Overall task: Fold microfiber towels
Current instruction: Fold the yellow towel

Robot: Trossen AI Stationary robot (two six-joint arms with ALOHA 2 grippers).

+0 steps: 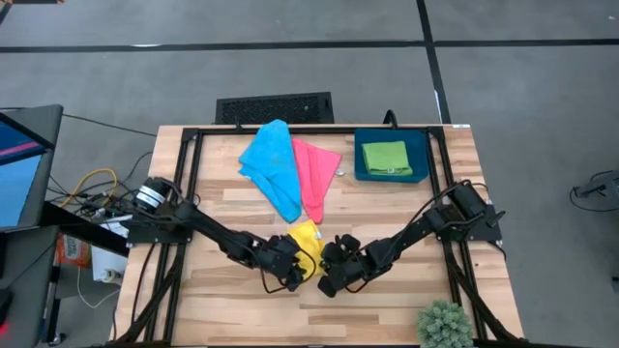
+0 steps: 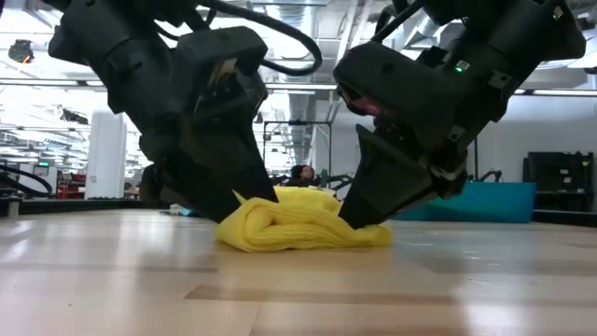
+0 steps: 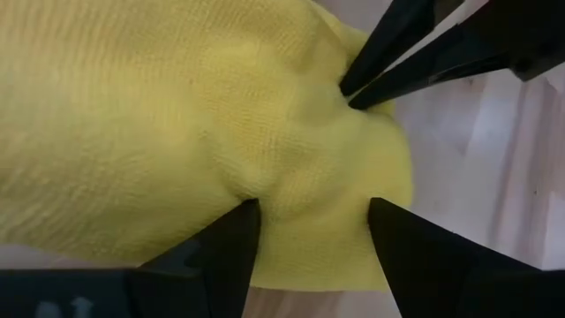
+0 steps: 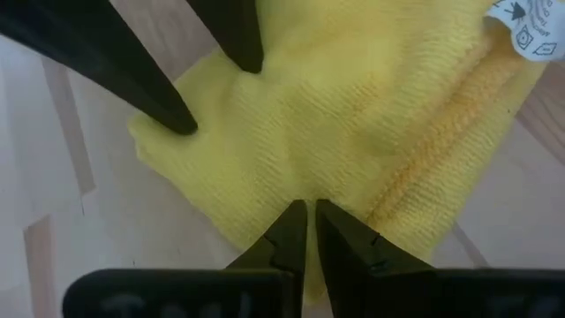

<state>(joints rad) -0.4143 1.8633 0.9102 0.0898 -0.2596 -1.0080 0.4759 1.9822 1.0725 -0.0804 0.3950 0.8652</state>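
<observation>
While both arms crowd over the front middle of the pale wooden slatted table [image 1: 406, 300], the small bunched yellow microfiber towel [image 1: 306, 240] lies between them, touching each. The left gripper [image 3: 311, 231] has its two dark fingers spread wide, tips resting on the cloth's near edge with fabric bulging between them, nothing pinched that I can see. The right gripper [image 4: 307, 221] has its fingers nearly together, tips pressed into the yellow cloth beside a thick hemmed seam; a thin fold may be nipped between them, but I cannot tell for sure. From table height the towel reads as a low rumpled roll, not a neat packet. Farther back, a crumpled sky-blue cloth [image 1: 271, 164] and a pink cloth [image 1: 315, 179] lie touching, unfolded; a green cloth [image 1: 385, 158] sits folded in the dark blue rectangular tray [image 1: 362, 172]. My guess: the yellow towel's fold is being finished or pressed flat. Next move likely calls for a clean hold on an edge with the left fingers, then carrying it over without dragging the bundle.
</observation>
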